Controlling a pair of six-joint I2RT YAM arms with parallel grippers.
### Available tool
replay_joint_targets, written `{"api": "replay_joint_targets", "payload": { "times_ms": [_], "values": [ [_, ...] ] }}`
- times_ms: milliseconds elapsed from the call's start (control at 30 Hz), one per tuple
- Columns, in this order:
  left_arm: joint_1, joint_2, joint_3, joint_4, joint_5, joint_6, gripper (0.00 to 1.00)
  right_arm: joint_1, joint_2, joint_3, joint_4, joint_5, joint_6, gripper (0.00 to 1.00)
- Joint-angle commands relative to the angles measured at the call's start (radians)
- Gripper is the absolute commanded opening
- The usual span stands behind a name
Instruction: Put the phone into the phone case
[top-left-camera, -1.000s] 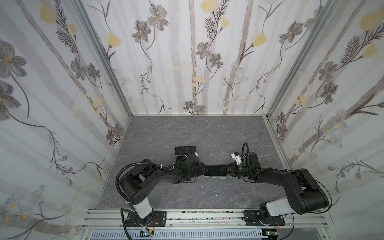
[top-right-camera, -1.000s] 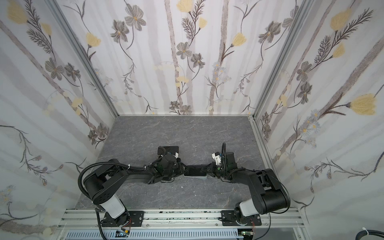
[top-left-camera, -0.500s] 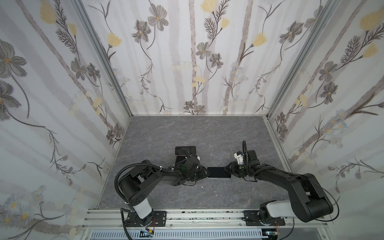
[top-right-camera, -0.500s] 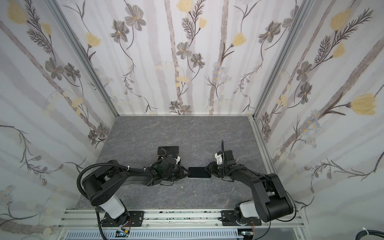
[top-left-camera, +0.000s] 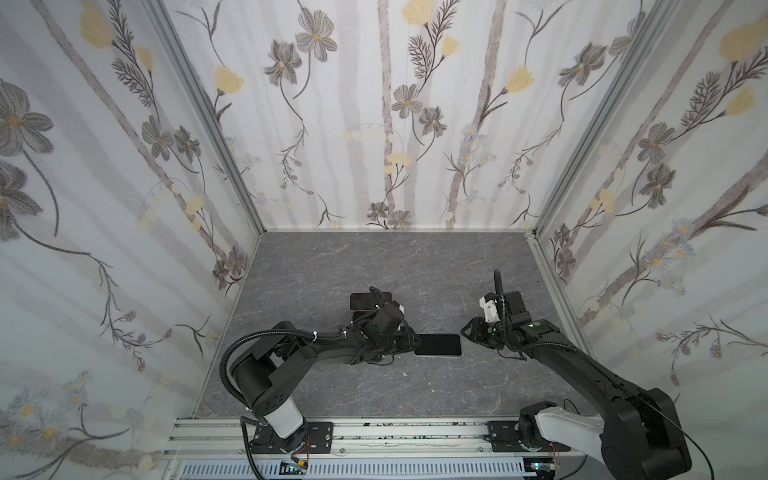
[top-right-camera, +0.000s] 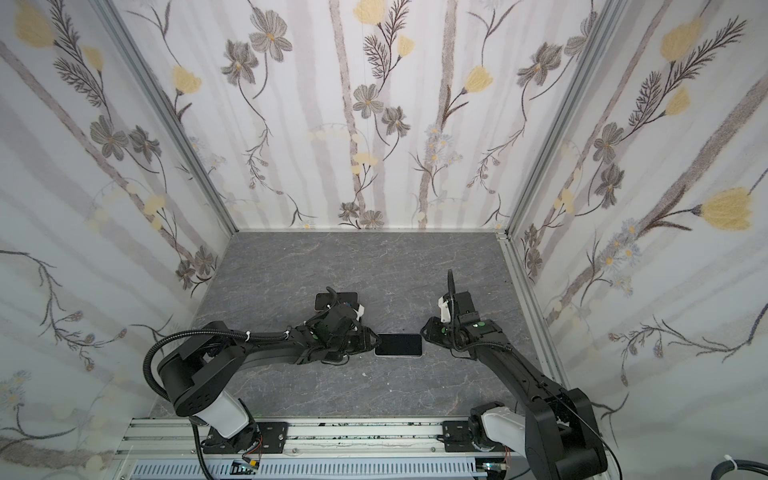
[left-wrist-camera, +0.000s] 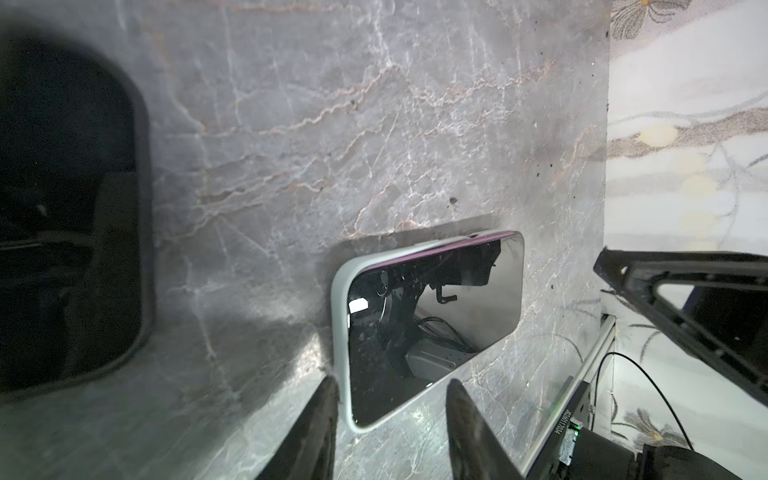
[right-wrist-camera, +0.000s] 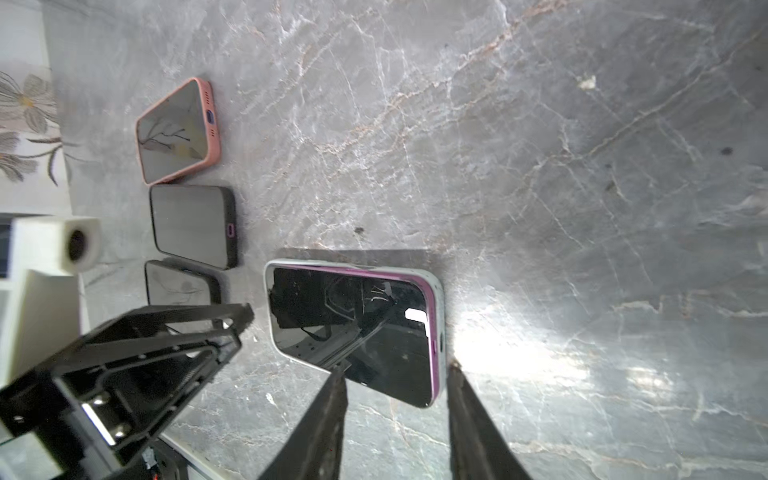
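Drawn back now from the phone (top-left-camera: 437, 345), the right hand (top-left-camera: 465, 330) is seen just off its right end, where a second ago it was pressed in closer. The phone is laid flat on the grey table (top-left-camera: 374, 257), screen up, between the two hands in both top views. It is sat in the pale phone case (left-wrist-camera: 338, 324). A purple edge is shown along one long side, inside the case rim, and whether that side is pushed fully home cannot be told.

At the left end, the left hand (top-left-camera: 415, 340) is held low with its jaws parted. A corner of the case is framed between its fingers (left-wrist-camera: 324, 415) in the left wrist view, and no squeeze on it is shown. The right hand's jaws are parted too, with nothing gripped, and the phone's near corner is framed between them in the right wrist view.

Beyond the left hand, three more are lined up on the table: a pink-cased phone (right-wrist-camera: 176, 131), a black-cased phone (right-wrist-camera: 193, 226) and a third phone (right-wrist-camera: 178, 286), partly hidden by that hand.
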Motion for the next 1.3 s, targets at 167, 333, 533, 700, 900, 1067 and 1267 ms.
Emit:
{"api": "replay_joint_targets", "payload": {
  "times_ms": [167,333,533,700,900,1067,1267],
  "values": [
    [0.001,0.055,0.023,-0.05,-0.056,0.083,0.38,0.004,0.082,-0.05,0.058,-0.07,-0.019,0.17],
    [-0.001,0.073,0.015,-0.041,-0.04,0.081,0.37,0.004,0.126,-0.057,0.069,-0.079,-0.033,0.16],
    [-0.001,0.075,0.015,-0.039,-0.033,0.081,0.36,0.011,0.165,-0.064,0.08,-0.088,-0.042,0.11],
    [-0.001,0.09,0.017,-0.038,-0.03,0.081,0.36,0.02,0.187,-0.058,0.056,-0.089,-0.055,0.06],
    [-0.002,0.101,0.016,-0.042,-0.035,0.082,0.36,0.038,0.224,-0.046,-0.003,-0.059,-0.082,0.09],
    [-0.001,0.098,0.011,-0.055,-0.047,0.084,0.36,0.079,0.265,-0.02,-0.035,-0.02,-0.079,0.12],
    [-0.001,0.097,0.007,-0.066,-0.057,0.089,0.36,0.151,0.314,0.032,-0.103,0.069,-0.071,0.11]
  ]
}}
